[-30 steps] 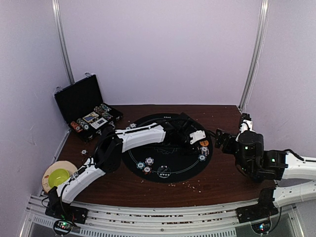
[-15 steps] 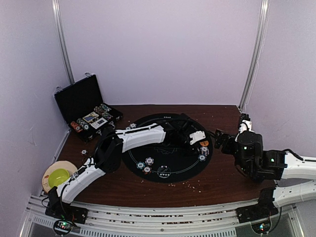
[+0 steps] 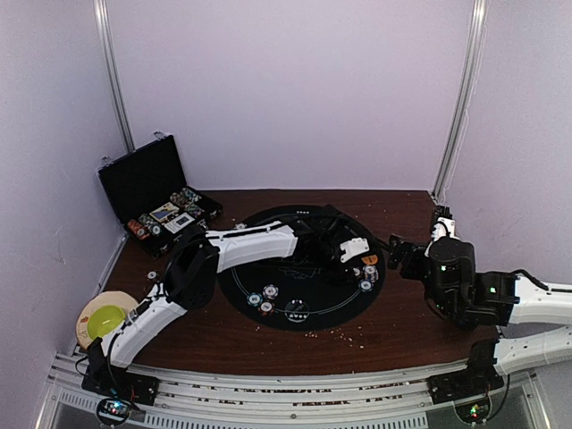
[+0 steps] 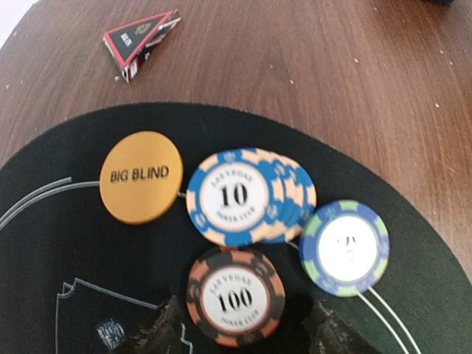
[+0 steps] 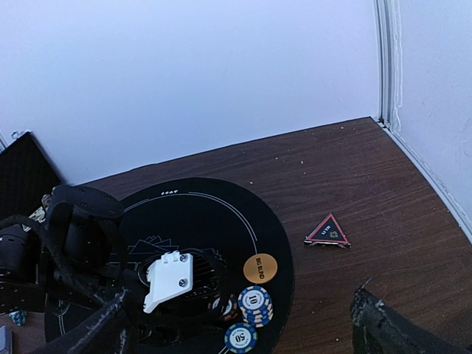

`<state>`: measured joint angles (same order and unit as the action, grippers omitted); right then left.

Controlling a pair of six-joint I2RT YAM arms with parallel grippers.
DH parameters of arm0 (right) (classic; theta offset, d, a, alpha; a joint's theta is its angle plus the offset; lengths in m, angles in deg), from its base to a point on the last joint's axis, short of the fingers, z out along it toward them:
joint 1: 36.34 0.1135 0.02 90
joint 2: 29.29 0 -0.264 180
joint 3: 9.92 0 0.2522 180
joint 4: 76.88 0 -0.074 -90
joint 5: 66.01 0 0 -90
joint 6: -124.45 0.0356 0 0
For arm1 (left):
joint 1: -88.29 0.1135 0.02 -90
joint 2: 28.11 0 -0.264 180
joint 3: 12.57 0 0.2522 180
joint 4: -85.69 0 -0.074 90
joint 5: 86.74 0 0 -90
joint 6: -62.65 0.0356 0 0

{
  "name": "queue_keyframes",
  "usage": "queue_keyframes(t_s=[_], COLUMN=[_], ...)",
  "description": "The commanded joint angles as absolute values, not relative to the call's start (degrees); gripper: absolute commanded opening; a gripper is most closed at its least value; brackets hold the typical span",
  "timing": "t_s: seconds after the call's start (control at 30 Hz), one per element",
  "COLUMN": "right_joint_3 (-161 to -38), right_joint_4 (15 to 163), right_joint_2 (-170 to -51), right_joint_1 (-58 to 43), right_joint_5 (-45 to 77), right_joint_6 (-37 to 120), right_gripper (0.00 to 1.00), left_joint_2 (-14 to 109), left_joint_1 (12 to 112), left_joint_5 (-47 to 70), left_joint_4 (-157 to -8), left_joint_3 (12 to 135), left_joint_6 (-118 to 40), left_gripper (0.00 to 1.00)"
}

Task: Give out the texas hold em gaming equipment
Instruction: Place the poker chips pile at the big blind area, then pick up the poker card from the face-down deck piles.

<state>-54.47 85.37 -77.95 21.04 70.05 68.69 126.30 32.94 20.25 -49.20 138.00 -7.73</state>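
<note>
The left gripper (image 4: 243, 330) hangs low over the right side of the round black felt mat (image 4: 59, 243). Its jaws are moderately parted, a little wider than the brown-and-orange striped "100" poker chip (image 4: 236, 297) that lies flat on the mat between them. A thin gap shows on each side, so nothing looks gripped. Just beyond that chip, ahead of the fingertips, sits a fanned stack of blue-and-cream "10" chips (image 4: 234, 196). A flat orange "BIG BLIND" disc (image 4: 141, 186) lies ahead to the left and a blue-and-green chip (image 4: 344, 248) ahead to the right. All of them are close together on the mat. A round chip has no long axis, so the wrist angle matters little. What counts is that the "100" chip lies straight under this gripper with its neighbours just in front. A straight upward lift would probably clear them better than a forward sweep. The right gripper (image 5: 242, 310) is spread wide and empty, off the mat's edge over the brown wooden table (image 5: 354, 177). It is well apart from these chips, so the left arm is the nearer.
</note>
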Motion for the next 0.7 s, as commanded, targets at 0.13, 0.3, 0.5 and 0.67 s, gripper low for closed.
queue_keyframes(t_s=[0.13, 0.3, 0.5, 0.67], right_joint_3=[-54.5, -54.6, -55.8, -57.9], right_joint_4=[86.0, 86.3, 86.2, 85.0], right_joint_2=[-77.9, -78.9, -82.8, -88.0], right_joint_1=[20.9, 20.9, 20.9, 20.9], right_joint_5=[69.9, 69.5, 68.2, 67.8], right_joint_6=[68.0, 67.8, 66.9, 66.4], right_gripper=[0.99, 1.00, 1.00, 1.00], left_joint_2=[116.1, 107.9, 96.3, 82.9], left_joint_1=[33.4, 34.7, 36.8, 39.6], left_joint_5=[20.0, 17.3, 11.1, 5.0], left_joint_4=[-49.8, -52.6, -56.3, -62.7], left_joint_3=[127.9, 119.6, 108.1, 93.3], left_joint_6=[-7.0, -7.6, -7.7, -7.6], left_gripper=[0.77, 0.90, 0.98, 0.98])
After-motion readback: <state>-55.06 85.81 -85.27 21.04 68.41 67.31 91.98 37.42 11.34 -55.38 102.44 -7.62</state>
